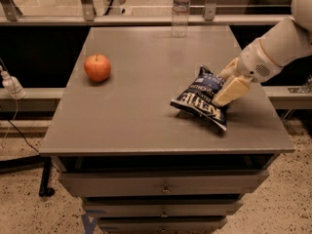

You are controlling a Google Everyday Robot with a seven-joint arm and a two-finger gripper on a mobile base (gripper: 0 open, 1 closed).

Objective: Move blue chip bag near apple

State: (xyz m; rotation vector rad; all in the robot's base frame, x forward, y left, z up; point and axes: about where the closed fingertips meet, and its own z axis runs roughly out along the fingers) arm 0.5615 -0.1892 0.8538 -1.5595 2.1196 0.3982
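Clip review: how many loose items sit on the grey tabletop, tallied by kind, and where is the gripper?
Fruit, round red-orange apple: 1
Snack, crinkled dark blue foil chip bag: 1
Drink, clear plastic water bottle: 1
Total: 3
The gripper is at the bag's right edge, over the grey table.

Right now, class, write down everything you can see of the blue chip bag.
The blue chip bag is a crinkled, shiny dark blue foil packet with large white lettering. It lies tilted on the grey table, toward the right as seen in the camera view. The robot's tool is against the bag's right end. The apple sits well apart from it, at the table's left.
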